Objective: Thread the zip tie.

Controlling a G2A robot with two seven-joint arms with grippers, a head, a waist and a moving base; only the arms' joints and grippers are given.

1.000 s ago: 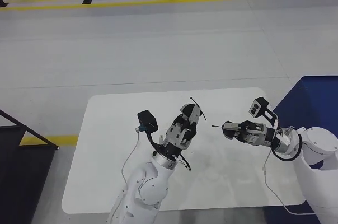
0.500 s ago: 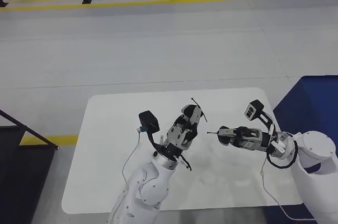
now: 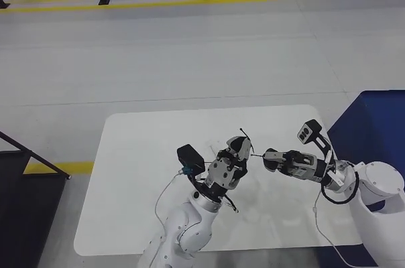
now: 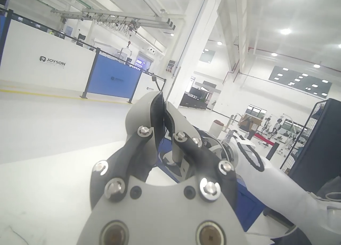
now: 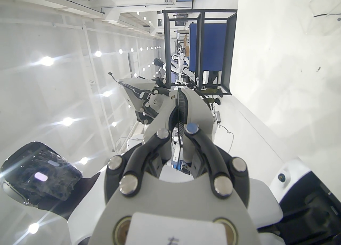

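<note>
Left claw (image 3: 242, 142) shifted, pinching zip tie (image 3: 244, 135)

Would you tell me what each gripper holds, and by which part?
Each pinches its own black zip tie: the left gripper leaves both ends poking out; the right gripper, a short tip.

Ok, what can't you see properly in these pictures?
Top view: the zip ties are too thin to show whether one is threaded yet.
Left wrist view: the left gripper, fingers shut, hides most of its zip tie.
Right wrist view: the right gripper does likewise.
</note>
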